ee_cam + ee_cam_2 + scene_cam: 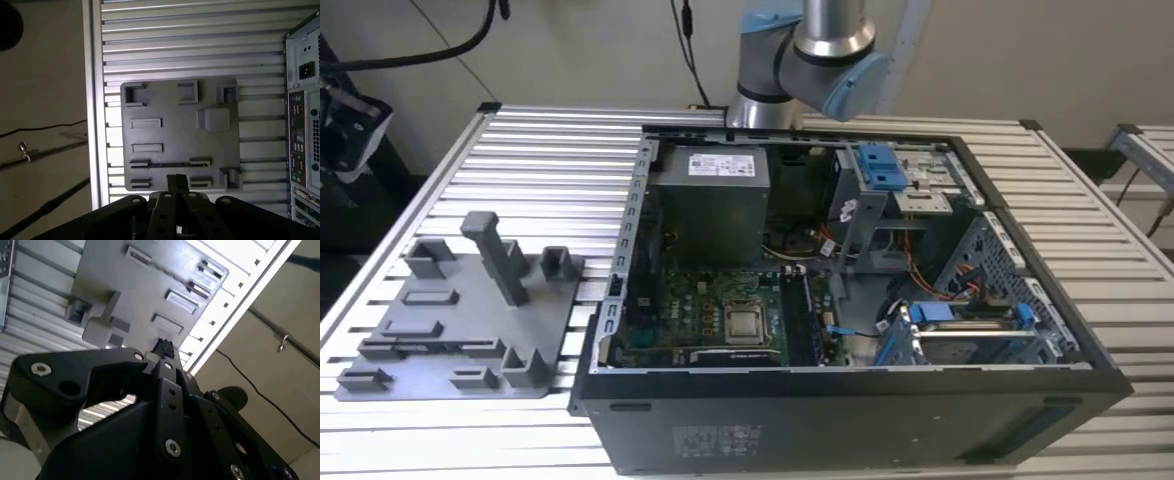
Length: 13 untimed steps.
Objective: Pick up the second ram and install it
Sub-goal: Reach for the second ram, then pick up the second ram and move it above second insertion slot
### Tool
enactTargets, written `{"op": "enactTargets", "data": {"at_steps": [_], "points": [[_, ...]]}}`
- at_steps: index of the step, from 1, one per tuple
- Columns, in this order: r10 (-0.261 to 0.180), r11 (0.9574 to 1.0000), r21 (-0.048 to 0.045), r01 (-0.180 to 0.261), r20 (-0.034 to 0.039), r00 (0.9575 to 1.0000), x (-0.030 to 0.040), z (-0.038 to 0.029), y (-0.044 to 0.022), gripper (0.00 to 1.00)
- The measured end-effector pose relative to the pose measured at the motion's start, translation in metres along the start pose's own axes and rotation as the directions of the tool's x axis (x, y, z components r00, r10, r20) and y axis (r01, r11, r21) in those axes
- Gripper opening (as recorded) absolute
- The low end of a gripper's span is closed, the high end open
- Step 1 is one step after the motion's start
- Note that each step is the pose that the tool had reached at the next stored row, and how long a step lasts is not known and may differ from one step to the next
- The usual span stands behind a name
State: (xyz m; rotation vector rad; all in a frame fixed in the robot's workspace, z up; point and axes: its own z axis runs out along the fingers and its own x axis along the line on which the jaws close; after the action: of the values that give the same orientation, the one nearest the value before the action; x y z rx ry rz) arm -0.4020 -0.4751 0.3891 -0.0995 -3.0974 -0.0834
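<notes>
- Surface: slatted aluminium table [547, 150]. Pale wall behind it, with black cables [683, 40] hanging down.
- On the table: one open PC case [854, 400] and one grey tray [454, 340] beside it, at the exterior view's left, not touching.
- One arm [807, 60] rises behind the case.
- Inside the case: one motherboard [707, 310], one power supply [710, 200], two blue drive-bay clips [881, 165].
- Gripper [176, 180], first wrist view: hangs over the tray, fingers look pressed together, nothing held.
- Second ram [170, 163]: looks like the one thin dark strip standing on edge between two tray brackets, clear of the gripper.
</notes>
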Motion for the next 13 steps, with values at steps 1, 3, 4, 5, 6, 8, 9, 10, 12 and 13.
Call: {"op": "enactTargets", "data": {"at_steps": [1, 3, 4, 5, 6, 8, 9, 10, 12, 13], "points": [[0.0, 1.0, 0.0, 0.0, 0.0, 1.0, 0.0, 0.0, 0.0, 0.11], [0.0, 1.0, 0.0001, 0.0, 0.0, 1.0, 0.0, 0.0, 0.0, 0.11], [0.0, 1.0, 0.0001, 0.0, -0.0001, 1.0, 0.0, -0.0001, 0.0, 0.11], [0.0, 1.0, 0.0001, 0.0, -0.0001, 1.0, 0.0, -0.0001, 0.0, 0.11], [0.0, 1.0, 0.0001, 0.0, -0.0005, 1.0, 0.0, 0.0, 0.0, 0.11], [0.0, 1.0, 0.0001, 0.0, -0.0005, 1.0, 0.0001, 0.0, -0.0001, 0.11], [0.0, 1.0, 0.0001, 0.0, -0.0005, 1.0, 0.0001, 0.0, 0.0, 0.11], [0.0, 1.0, 0.0001, 0.0, -0.0005, 1.0, 0.0001, 0.0, 0.0, 0.11], [0.0, 1.0, 0.0001, 0.0, -0.0005, 1.0, 0.0001, 0.0, 0.0, 0.11], [0.0, 1.0, 0.0001, 0.0, -0.0005, 1.0, 0.0001, 0.0, 0.0, 0.11]]}}
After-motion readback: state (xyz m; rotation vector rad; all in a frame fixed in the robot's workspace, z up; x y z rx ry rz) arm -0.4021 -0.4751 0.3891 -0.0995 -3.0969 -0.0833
